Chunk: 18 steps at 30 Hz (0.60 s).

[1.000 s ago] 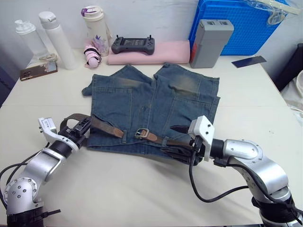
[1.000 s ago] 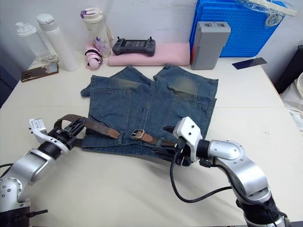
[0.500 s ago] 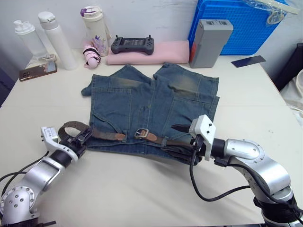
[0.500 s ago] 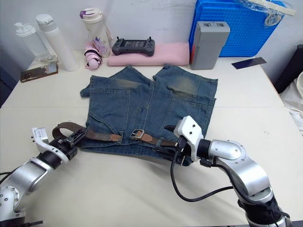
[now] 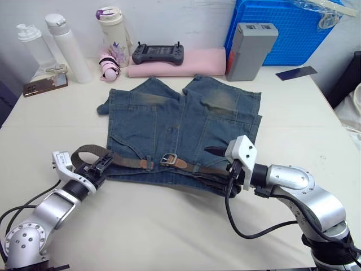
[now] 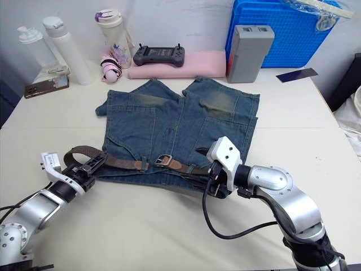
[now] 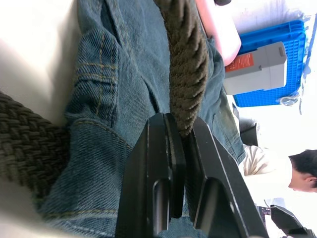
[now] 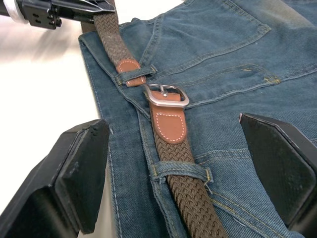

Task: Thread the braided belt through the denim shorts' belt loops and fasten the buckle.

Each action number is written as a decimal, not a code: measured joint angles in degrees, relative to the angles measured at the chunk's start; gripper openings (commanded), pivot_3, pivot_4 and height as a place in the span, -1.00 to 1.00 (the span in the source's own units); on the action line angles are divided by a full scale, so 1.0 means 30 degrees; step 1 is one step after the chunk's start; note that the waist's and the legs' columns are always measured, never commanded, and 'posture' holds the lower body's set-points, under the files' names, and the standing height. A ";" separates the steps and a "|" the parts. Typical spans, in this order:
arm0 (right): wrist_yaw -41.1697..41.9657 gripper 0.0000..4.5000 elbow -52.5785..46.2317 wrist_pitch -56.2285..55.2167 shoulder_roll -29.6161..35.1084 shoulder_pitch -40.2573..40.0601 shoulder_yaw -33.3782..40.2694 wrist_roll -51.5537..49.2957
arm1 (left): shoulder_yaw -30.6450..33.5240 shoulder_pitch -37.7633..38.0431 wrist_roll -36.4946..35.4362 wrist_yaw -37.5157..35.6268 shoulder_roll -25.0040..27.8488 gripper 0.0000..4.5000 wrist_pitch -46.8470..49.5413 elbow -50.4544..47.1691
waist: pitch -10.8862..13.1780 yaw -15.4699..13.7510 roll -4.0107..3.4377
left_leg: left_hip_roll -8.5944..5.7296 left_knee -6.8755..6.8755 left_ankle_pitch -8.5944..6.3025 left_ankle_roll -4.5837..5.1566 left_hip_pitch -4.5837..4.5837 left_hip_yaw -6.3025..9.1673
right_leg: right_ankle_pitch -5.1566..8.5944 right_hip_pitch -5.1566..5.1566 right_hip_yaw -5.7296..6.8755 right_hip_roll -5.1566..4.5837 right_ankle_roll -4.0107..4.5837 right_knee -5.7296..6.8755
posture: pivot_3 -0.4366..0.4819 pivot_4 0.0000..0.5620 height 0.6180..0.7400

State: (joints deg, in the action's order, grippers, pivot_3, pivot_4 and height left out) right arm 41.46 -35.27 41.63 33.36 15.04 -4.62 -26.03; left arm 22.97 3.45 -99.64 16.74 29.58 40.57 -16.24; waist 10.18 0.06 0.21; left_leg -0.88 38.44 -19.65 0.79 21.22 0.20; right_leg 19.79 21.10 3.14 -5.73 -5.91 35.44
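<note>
The left gripper point(image 7: 179, 163) had its two black fingers point(image 7: 157, 173) pinched on the belt point(image 7: 187, 74), the woven strap rising from between them across the denim. In the head views that gripper point(image 5: 98, 165) sat at the left end of the waistband, and beside it the belt bent into a loose loop on the table point(image 5: 169, 226).

The right gripper point(image 8: 173, 173) had its fingers point(image 8: 79, 168) spread wide, one on each side of the waistband, holding nothing. Between them the belt ran along the waistband under a belt loop point(image 8: 181, 170). Beyond that loop came the tan leather end and the silver buckle point(image 8: 166, 95). The other tan tip lay tucked under a second loop point(image 8: 133, 75) just beyond the buckle; the prong's state I could not tell.

The shorts point(image 5: 180, 121) lay flat on the table, waistband towards the robot and legs pointing away. Beyond them stood a pink cloth point(image 5: 197, 61) with a black controller point(image 5: 158, 54) on it, a blue crate point(image 5: 287, 31), a grey box point(image 5: 252, 49) and several bottles point(image 5: 67, 45).
</note>
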 measured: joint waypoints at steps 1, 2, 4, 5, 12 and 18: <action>-0.0032 0.98 -0.0005 0.0000 0.0001 -0.0003 0.0000 -0.0001 | -0.0137 -0.0112 0.0301 -0.0164 -0.0026 -1.00 0.0030 0.0148 | 0.0000 -0.0004 0.0000 | 0.0000 0.0002 0.0000 0.0000 0.0000 -0.0003 | 0.0000 0.0000 0.0000 0.0001 0.0000 0.0003 | -0.05 -0.47 0.99; -0.0057 0.98 -0.0028 0.0000 0.0006 -0.0009 0.0000 -0.0001 | -0.0306 -0.0178 0.0662 -0.0456 -0.0010 -1.00 0.0150 0.0280 | 0.0000 -0.0003 0.0000 | -0.0004 0.0001 0.0000 0.0000 0.0000 -0.0002 | 0.0000 -0.0001 0.0000 0.0002 -0.0001 0.0006 | -0.05 -0.47 0.99; -0.0076 0.98 -0.0135 0.0000 0.0034 -0.0026 -0.0001 -0.0001 | -0.0737 -0.0191 0.1548 -0.1324 0.0236 -1.00 0.0606 0.0453 | 0.0000 0.0000 0.0001 | -0.0007 -0.0003 0.0000 0.0001 0.0001 -0.0006 | 0.0000 0.0003 0.0000 0.0005 -0.0001 0.0021 | -0.05 -0.47 0.99; -0.0057 0.98 -0.0161 -0.0008 0.0089 -0.0033 -0.0008 0.0001 | -0.1021 -0.0234 0.2148 -0.2090 0.0577 -1.00 0.0963 0.0536 | 0.0000 -0.0010 0.0000 | -0.0010 -0.0007 0.0000 0.0000 0.0002 -0.0005 | 0.0000 0.0004 0.0003 0.0008 0.0000 0.0021 | -0.05 -0.47 0.99; 0.0580 0.98 -0.0054 -0.1137 0.0661 0.0019 -0.1202 0.0761 | -0.3371 -0.4006 0.7309 -0.8648 0.3230 -1.00 0.2656 0.3556 | 0.0001 -0.0029 0.0000 | -0.0042 -0.0030 0.0020 -0.0005 0.0008 -0.0029 | 0.0000 0.0038 -0.0005 0.0016 -0.0002 0.0040 | -0.05 -0.47 0.99; 0.0905 0.98 0.1089 -0.3525 0.0940 0.0365 -0.2746 0.2947 | -0.4920 -0.7834 1.0761 -1.2529 0.3255 -1.00 0.3382 0.6434 | 0.0000 0.0059 0.0002 | -0.0046 -0.0073 0.0024 -0.0003 0.0024 -0.0047 | -0.0003 0.0126 -0.0017 0.0033 -0.0006 0.0073 | -0.05 -0.47 0.99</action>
State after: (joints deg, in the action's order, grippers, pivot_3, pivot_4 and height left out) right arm 44.18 -32.00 31.05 36.18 16.14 -12.86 -17.19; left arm 8.21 -20.05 -67.35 -20.85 39.35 50.71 3.06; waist 10.18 0.24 0.22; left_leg -1.02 38.22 -19.57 0.78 21.29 0.06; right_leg 19.79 21.48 3.09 -5.64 -5.93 35.66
